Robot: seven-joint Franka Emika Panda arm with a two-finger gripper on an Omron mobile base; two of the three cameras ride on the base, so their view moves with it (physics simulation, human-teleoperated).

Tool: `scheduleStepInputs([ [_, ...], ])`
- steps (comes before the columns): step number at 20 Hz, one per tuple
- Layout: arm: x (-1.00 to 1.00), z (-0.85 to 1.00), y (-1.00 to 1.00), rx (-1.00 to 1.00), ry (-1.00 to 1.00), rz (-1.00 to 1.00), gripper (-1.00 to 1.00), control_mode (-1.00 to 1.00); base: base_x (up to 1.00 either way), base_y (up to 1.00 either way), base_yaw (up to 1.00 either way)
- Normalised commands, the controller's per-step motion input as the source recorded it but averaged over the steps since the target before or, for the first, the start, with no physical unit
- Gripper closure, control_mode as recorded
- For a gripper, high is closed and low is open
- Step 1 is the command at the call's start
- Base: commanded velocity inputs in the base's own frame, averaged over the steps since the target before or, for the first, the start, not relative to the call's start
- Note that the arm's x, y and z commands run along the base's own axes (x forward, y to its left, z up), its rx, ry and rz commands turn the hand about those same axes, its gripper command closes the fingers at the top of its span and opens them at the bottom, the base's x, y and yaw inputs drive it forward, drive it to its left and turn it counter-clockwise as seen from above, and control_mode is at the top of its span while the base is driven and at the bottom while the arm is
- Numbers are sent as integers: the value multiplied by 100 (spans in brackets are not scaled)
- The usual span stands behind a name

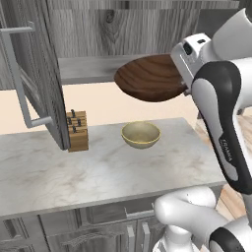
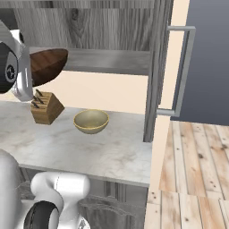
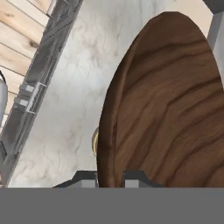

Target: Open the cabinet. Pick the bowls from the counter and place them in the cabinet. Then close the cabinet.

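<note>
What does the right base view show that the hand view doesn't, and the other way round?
The right base view alone takes in the knife block, the open cabinet door with its bar handle, and the cabinet shelf. The hand view alone shows the gripper shut on the rim of the wooden bowl. Both show that wooden bowl held tilted in the air, the marbled counter, the beige bowl and the wooden floor.

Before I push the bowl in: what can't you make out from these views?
- Cabinet interior above the shelf: cut off by the top edge in both base views.
- Jaws' hold on the wooden bowl: hidden behind the wrist, left base view.
- Beige bowl: hand view shows a sliver; wooden bowl covers the rest.
- Knife block knives: too small to count.
</note>
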Motion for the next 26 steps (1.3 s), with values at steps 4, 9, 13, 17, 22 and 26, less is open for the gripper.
scheduleStepInputs([
  [4,32,-10,19,0,-1,6,100,-100,0,0,0],
  [9,20,-24,30,1,-5,0,100,-100,0,0,0],
  [13,11,-5,29,3,-5,0,100,-100,0,0,0],
  [17,1,0,21,7,-6,-1,100,-100,0,0,0],
  [22,0,0,9,14,-2,-5,100,-100,0,0,0],
  [26,0,0,4,16,0,-7,100,-100,0,0,0],
])
